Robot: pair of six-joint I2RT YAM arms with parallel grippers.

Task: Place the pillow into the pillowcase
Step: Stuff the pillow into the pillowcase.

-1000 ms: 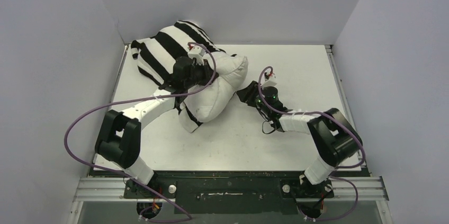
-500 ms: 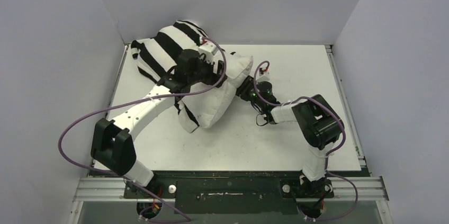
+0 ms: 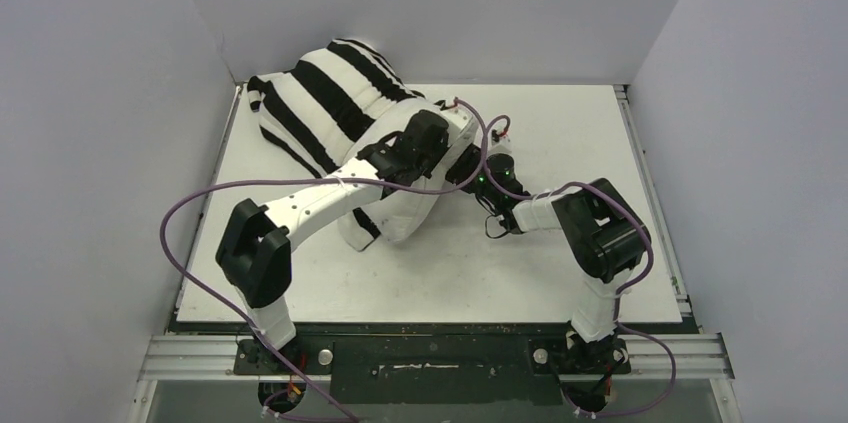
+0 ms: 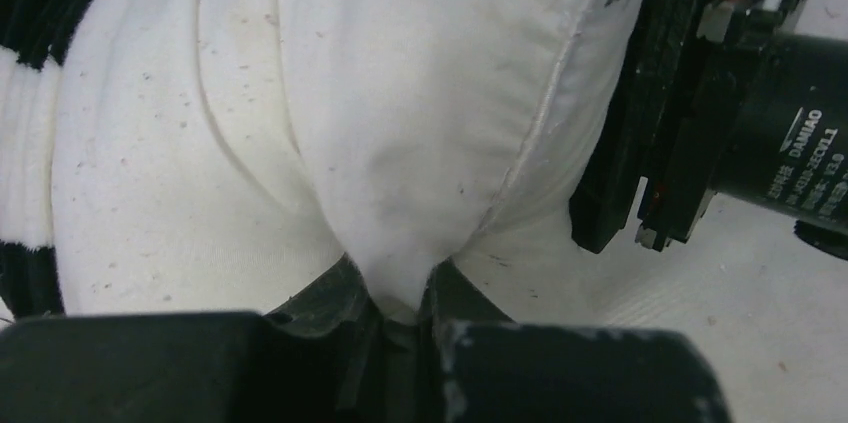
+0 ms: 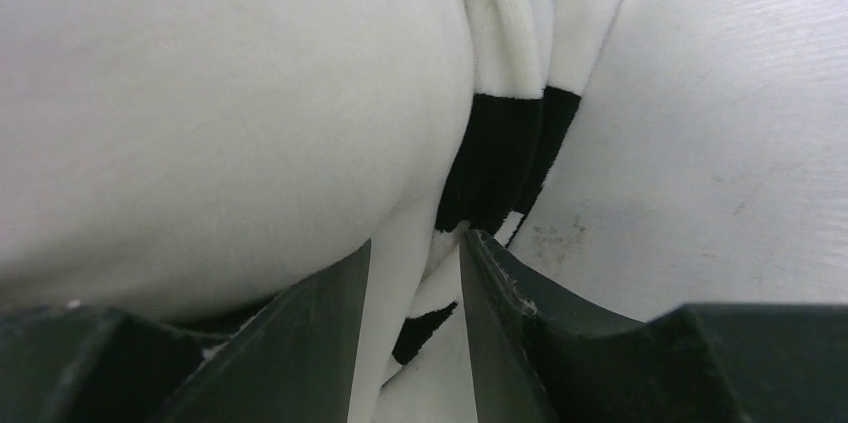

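Note:
The striped pillowcase (image 3: 320, 93) lies at the back left with the white pillow (image 3: 405, 213) partly inside it. The pillow's plain end sticks out toward the table's middle. My left arm reaches across the pillow, and my left gripper (image 3: 450, 133) is at that exposed right end. In the left wrist view the left gripper (image 4: 400, 295) is shut on a pinched fold of the pillow (image 4: 400, 93), with stripes of the pillowcase (image 4: 25, 3) at the left edge. My right gripper (image 3: 466, 165) presses against the same end. In its own view the right gripper (image 5: 415, 253) is open around a white fold and the pillowcase's striped edge (image 5: 500, 143), under the bulging pillow (image 5: 200, 93).
The white table (image 3: 560, 123) is walled on the left, back and right. My right gripper's black body (image 4: 690, 113) sits close to the left gripper, just right of the pillow's end. Purple cables loop from both arms over the near side.
My left gripper left the pillowcase's edge, opened, moved right along the pillow and shut on its exposed end. My right gripper moved in against that end and stayed there.

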